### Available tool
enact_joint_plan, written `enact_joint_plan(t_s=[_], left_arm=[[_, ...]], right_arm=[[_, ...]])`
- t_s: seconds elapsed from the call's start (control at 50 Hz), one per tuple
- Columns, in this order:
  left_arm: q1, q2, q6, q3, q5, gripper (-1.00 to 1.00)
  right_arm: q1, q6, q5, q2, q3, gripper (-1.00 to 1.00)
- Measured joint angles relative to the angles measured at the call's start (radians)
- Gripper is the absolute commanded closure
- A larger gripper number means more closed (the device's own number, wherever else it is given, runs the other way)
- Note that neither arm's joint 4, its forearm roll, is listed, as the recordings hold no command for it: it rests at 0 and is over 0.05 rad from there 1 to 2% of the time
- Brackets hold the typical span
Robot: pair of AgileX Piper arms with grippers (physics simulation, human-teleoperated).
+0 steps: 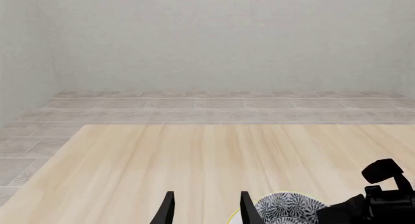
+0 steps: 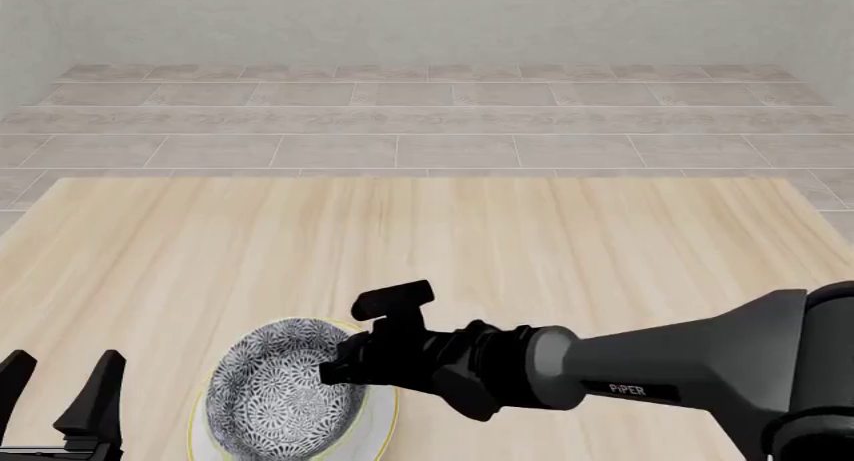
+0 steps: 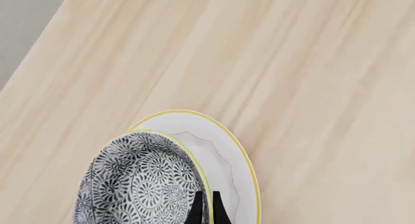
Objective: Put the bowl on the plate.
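Note:
The bowl (image 2: pixel 287 401), dark grey-and-white floral with a yellowish rim, is over the white, yellow-rimmed plate (image 2: pixel 384 416) at the table's near left. It covers most of the plate. My right gripper (image 2: pixel 344 366) is shut on the bowl's right rim. In the right wrist view its fingers (image 3: pixel 205 207) pinch the rim of the bowl (image 3: pixel 136 180), with the plate (image 3: pixel 227 156) showing beyond it. Whether the bowl rests on the plate or hangs just above it cannot be told. My left gripper (image 2: pixel 60 391) stands open and holds nothing, left of the plate. The left wrist view shows it (image 1: pixel 207 209) beside the bowl (image 1: pixel 288 207).
The light wooden table (image 2: pixel 534 251) stretches away from the plate to its far edge, with tiled floor and a grey wall beyond. My right arm (image 2: pixel 641 376) reaches across the near right of the table and shows in the left wrist view (image 1: pixel 382 195).

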Motion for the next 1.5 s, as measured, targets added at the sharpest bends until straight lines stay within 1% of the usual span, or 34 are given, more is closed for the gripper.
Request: enact_joint_plan(t_s=[0.46,0.48,1.14,1.5], left_arm=[[0.0,0.0,0.0,0.0,0.0,-1.0],[0.0,0.0,0.0,0.0,0.0,-1.0],[0.0,0.0,0.0,0.0,0.0,-1.0],[0.0,0.0,0.0,0.0,0.0,-1.0]], right_arm=[[-0.002,0.006,-0.005,0.001,0.004,1.0],[-0.002,0.006,-0.005,0.001,0.004,-1.0],[-0.007,0.001,0.001,0.0,0.008,-1.0],[-0.021,-0.023,0.033,-0.078,0.009,-1.0]])
